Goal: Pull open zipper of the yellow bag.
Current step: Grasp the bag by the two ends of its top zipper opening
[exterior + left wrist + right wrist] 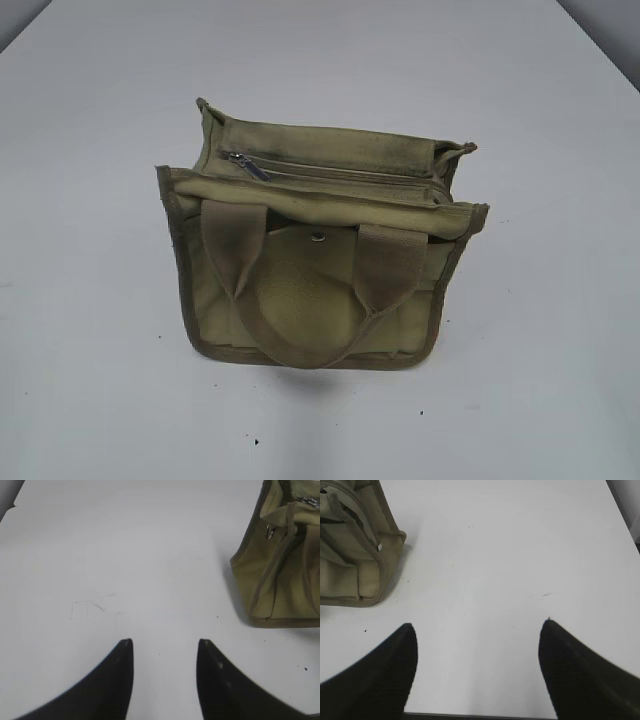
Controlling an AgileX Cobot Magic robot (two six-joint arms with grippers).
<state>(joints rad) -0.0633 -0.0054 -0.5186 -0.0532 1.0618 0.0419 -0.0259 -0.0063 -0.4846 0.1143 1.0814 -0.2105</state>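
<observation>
White table, bare around bag. Yellow bag stood mid-table, zipper along top, closed, pull tab at left end. Left gripper half open, right gripper wide, both empty, apart from bag. Best pinched tab, steadied bag opposite, dragged rightward.
</observation>
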